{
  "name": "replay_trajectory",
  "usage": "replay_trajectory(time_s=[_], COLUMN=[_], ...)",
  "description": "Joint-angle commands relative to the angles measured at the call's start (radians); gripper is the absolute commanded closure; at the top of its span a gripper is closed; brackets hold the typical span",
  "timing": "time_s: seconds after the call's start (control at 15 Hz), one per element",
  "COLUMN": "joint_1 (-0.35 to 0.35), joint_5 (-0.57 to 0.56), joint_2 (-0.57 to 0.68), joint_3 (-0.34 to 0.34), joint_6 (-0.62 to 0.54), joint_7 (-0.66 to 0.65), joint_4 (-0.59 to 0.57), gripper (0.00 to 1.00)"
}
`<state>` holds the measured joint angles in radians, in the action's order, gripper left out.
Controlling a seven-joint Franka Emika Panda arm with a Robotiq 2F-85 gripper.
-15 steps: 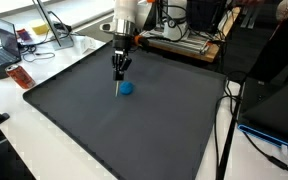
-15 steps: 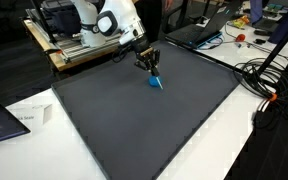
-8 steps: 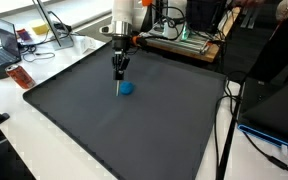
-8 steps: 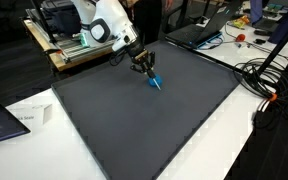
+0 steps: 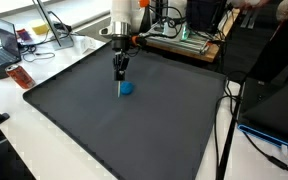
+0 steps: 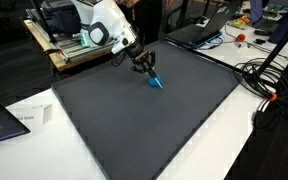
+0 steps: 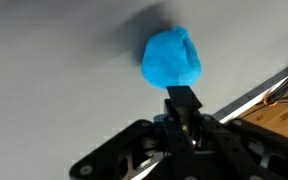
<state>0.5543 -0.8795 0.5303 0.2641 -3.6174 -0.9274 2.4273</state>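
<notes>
The gripper (image 5: 119,73) hangs with its fingers pointing down over the far half of the dark grey mat (image 5: 124,125), at about 12 o'clock from the mat's centre. Its fingers (image 7: 184,103) are nearly closed on something thin, with a small gap between them.

A small blue lump (image 5: 128,88) lies on the mat just beside the fingertips, at about 4 o'clock from them in an exterior view. In the wrist view the blue lump (image 7: 172,58) sits at 12 o'clock from the nearly closed tips, rounded and slightly creased, very near them or perhaps just touching. In an exterior view (image 6: 155,81) it appears at about 5 o'clock from the gripper (image 6: 147,66). A thin pale sliver seems to run down from the tips beside the lump, but it is too small to name.

The mat covers most of a white table (image 5: 24,130). An open laptop (image 5: 0,47) stands on the table at about 10 o'clock from the mat, and black cables (image 6: 261,82) lie on the table at about 3 o'clock from the mat.
</notes>
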Motion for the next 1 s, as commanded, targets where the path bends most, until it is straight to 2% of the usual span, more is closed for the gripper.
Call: replay_trajectory(time_s=[0.0,0.33,0.93], joint_1=[0.090,0.145,0.162], joint_5=[-0.080,-0.076,-0.056], joint_2=[0.062,0.117,0.195], joint_3=[0.070,0.135,0.195], joint_6=[-0.006,0.030,0.110], joint_7=[-0.088,-0.137,-0.185], joint_4=[-0.051,-0.105,-0.202], gripper=[0.97,0.97,0.97])
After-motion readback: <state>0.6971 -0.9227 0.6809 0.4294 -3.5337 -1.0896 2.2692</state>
